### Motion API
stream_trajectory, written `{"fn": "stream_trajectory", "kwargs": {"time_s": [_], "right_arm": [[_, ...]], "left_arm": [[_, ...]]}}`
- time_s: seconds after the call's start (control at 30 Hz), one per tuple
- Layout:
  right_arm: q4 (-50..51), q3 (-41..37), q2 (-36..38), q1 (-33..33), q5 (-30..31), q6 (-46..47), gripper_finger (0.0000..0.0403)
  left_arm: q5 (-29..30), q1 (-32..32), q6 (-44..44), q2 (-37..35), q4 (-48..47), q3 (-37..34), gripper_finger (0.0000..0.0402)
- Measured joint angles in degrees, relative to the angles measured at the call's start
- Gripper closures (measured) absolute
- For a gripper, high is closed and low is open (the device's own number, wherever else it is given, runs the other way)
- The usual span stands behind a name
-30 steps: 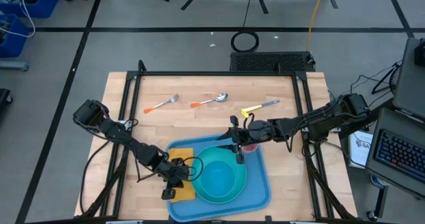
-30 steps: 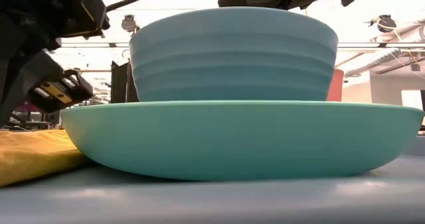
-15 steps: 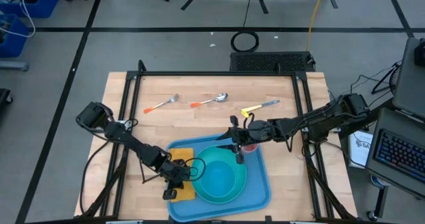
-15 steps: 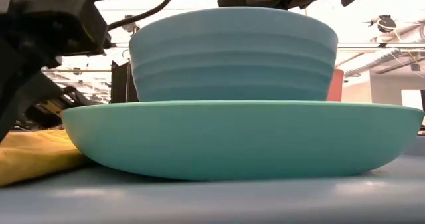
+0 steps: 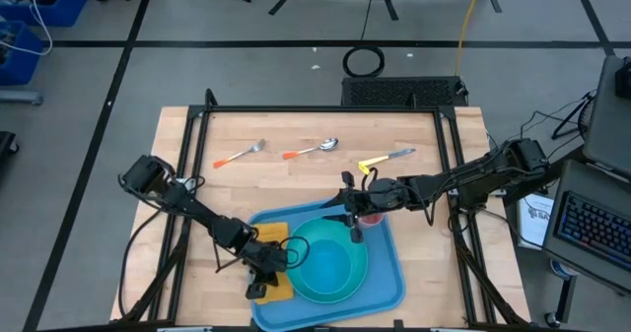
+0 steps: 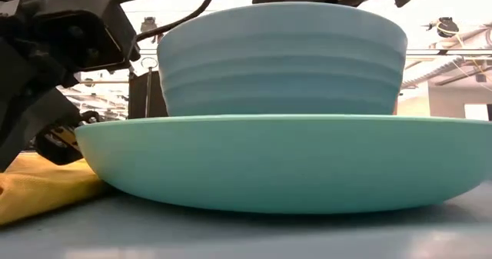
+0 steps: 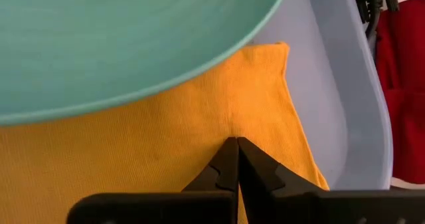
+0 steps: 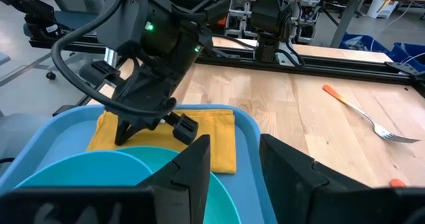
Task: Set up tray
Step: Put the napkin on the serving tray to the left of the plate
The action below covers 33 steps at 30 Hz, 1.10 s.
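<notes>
Wooden tabletop fills the middle of your high view, with grey floor around it. Your left gripper sits low and left of centre, its fingers pinched shut with the tips on the yellow napkin; whether cloth is actually caught between them is hard to say. Your right gripper hovers over the far rim of the teal bowl, fingers parted, holding nothing visible. That bowl rests on a teal plate inside the blue tray, which lies at the bottom centre of the frame. Above it, a fork, spoon and knife lie in a row.
</notes>
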<state>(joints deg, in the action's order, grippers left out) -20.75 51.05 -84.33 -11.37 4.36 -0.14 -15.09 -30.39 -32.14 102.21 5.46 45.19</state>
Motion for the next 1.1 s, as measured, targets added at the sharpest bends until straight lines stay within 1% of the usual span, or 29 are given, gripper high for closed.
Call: {"fn": "stream_trajectory", "kwargs": {"time_s": [0.23, 0.4, 0.53, 0.63, 0.8, 0.97, 1.1], "right_arm": [[0.0, 0.0, 0.0, 0.0, 0.0, 0.0, 0.028], [0.0, 0.0, 0.0, 0.0, 0.0, 0.0, 0.028], [0.0, 0.0, 0.0, 0.0, 0.0, 0.0, 0.028], [0.0, 0.0, 0.0, 0.0, 0.0, 0.0, 0.028], [0.0, 0.0, 0.0, 0.0, 0.0, 0.0, 0.028], [0.0, 0.0, 0.0, 0.0, 0.0, 0.0, 0.028], [0.0, 0.0, 0.0, 0.0, 0.0, 0.0, 0.028]], "left_arm": [[1.7, 0.0, 1.0, 0.0, 1.0, 0.0, 0.0398], [1.8, 0.0, 0.5, 0.0, 0.9, -0.1, 0.0394], [0.8, 0.1, -0.2, 0.0, 0.8, -0.1, 0.0399], [-1.2, 0.2, -1.2, 0.1, 0.7, -0.1, 0.0389], [-1.9, 0.1, -1.4, -2.3, -2.0, -0.3, 0.0367], [-1.3, -0.1, -0.3, -5.9, -2.2, -0.2, 0.0367], [-0.4, -0.2, 0.1, -6.5, -3.6, -0.2, 0.0365]]}}
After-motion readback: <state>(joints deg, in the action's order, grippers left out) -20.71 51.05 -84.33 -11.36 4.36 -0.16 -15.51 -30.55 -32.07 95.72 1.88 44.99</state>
